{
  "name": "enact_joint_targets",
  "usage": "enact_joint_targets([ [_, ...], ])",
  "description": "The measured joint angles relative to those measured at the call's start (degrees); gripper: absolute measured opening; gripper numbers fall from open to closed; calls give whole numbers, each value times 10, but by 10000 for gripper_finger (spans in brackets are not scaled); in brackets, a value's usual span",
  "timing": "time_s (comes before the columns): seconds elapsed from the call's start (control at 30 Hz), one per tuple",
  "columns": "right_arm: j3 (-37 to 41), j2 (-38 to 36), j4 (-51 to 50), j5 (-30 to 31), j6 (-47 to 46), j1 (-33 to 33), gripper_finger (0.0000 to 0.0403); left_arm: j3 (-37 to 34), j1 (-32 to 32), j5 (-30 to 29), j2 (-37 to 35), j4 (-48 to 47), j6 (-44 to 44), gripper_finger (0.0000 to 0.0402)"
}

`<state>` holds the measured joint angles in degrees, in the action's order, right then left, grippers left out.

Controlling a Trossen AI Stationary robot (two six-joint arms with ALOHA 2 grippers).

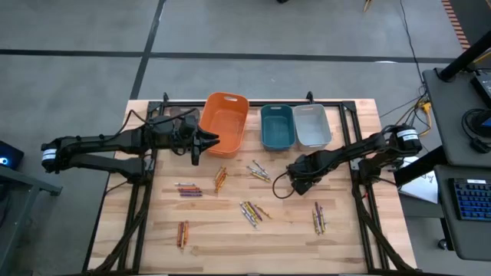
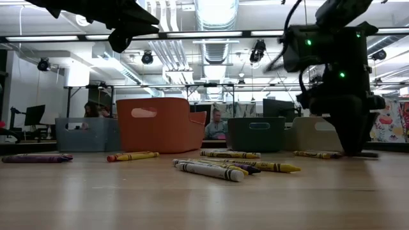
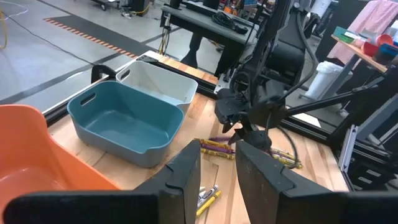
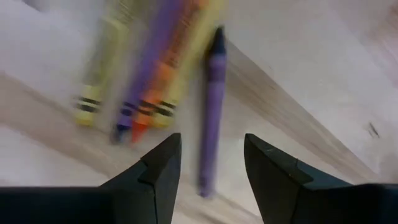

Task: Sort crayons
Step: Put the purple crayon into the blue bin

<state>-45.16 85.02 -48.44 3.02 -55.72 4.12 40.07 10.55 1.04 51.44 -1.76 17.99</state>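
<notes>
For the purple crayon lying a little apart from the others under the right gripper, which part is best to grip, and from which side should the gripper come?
Probably from straight above, at mid-length of the purple crayon. It lies flat on the table, and the open right gripper already has one finger on each side of it. Closing across the thin shaft should work. The other crayons lie close on one side, so that finger needs care.

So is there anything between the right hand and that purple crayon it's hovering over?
Nothing visible. In the right wrist view the purple crayon lies alone on bare wood, lined up with the gap of the open right hand. A small cluster of crayons lies beside it, close to one finger but not across the path.
</notes>
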Motion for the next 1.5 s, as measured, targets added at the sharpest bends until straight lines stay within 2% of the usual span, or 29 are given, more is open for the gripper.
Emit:
enact_joint_targets([
  [0.4, 6, 2, 15, 2, 32, 0, 166, 0, 0, 0, 0, 1, 6, 84],
  [0.53, 6, 3, 17, 1, 56, 0, 153, 0, 0, 0, 0, 2, 6, 84],
  [1.0, 10, 3, 25, -5, 74, 0, 16, 0, 0, 0, 0, 9, 8, 84],
  [1.13, 11, -7, 15, -5, 82, 0, 12, 0, 0, 0, 0, 9, 8, 84],
  [1.37, -32, -63, -84, 0, 103, -19, 11, 0, 0, 0, 0, 16, 8, 84],
  [1.5, -65, -107, -66, 27, 128, -38, 11, 0, 0, 0, 0, 25, 7, 84],
])
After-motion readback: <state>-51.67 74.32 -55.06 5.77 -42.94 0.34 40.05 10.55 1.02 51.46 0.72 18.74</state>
